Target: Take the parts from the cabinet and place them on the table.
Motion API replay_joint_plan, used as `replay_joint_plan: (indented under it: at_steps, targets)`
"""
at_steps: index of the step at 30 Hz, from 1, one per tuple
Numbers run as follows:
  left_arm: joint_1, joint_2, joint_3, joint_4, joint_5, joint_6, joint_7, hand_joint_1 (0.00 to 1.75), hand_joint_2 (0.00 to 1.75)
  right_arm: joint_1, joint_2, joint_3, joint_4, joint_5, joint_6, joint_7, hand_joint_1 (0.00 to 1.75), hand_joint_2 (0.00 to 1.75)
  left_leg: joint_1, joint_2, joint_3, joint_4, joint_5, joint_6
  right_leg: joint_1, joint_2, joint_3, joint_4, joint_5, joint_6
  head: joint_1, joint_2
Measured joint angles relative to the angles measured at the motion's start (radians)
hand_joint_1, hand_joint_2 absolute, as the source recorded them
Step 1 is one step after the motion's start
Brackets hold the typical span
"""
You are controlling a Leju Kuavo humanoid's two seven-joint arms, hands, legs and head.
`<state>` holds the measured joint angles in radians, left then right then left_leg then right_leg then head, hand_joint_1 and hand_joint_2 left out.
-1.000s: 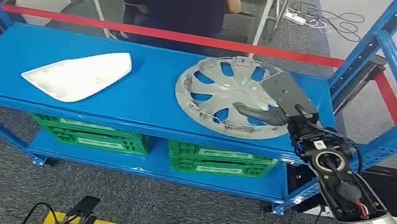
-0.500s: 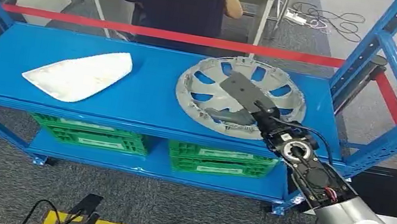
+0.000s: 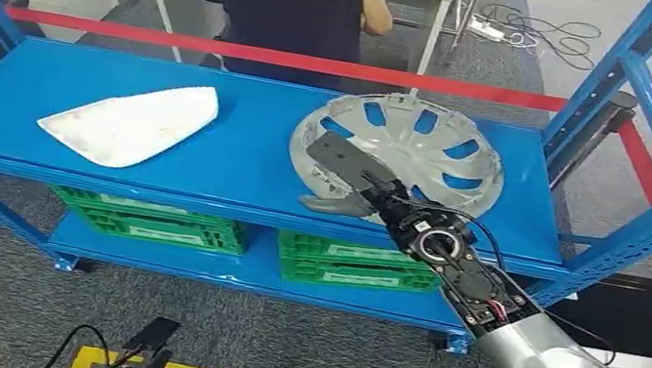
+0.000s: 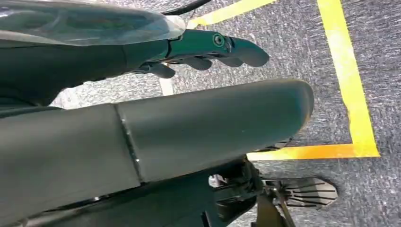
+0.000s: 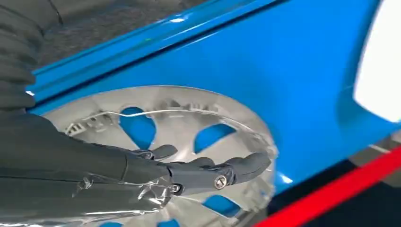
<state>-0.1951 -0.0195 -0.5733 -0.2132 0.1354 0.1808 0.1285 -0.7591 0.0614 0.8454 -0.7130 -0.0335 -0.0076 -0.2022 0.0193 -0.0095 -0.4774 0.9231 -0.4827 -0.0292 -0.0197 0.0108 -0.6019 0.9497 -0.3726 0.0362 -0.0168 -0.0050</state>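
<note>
My right hand [image 3: 340, 174] reaches over the near-left edge of the round silver-grey plastic wheel cover [image 3: 405, 157], fingers spread and flat, thumb low by the rim. Nothing is gripped; the hand is released. In the right wrist view the fingers [image 5: 203, 165] hover just above the cover's dished face, and I cannot tell whether they touch it.

The wheel cover lies flat, inner side up, on the right half of the blue metal shelf [image 3: 249, 147], its near rim close to the shelf's front edge. A white flat curved plastic panel [image 3: 129, 123] lies well apart on the left half. Green plastic crates [image 3: 359, 263] sit on the lower shelf.

Handling, my guess: the cover is light, thin moulded plastic, stiff across the rim but springy at the spokes. The surface looks smooth, likely slippery under flat fingers. The clips around the inside look breakable. Best hold is the rim: thumb under the outer edge, fingers hooked through one of the spoke openings. Being wide, it would tilt from a one-sided grip, so lift slowly.

My left hand [image 4: 208, 49] hangs by my side over grey carpet with yellow floor tape [image 4: 352, 90], fingers loosely curled, holding nothing.
</note>
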Motion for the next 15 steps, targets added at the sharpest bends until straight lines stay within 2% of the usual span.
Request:
replay_joint_plan:
  at_steps: [15]
  targets:
    - [-0.002,-0.002,-0.009,0.0,0.001,-0.001,0.004,0.0,0.0,-0.011,0.0,0.005,0.052,-0.015,-0.024,0.008,0.0,1.75,0.0,0.0,0.001,0.0,0.0,0.0,0.0,0.001,0.0,0.0,0.0,0.0,0.002,0.0]
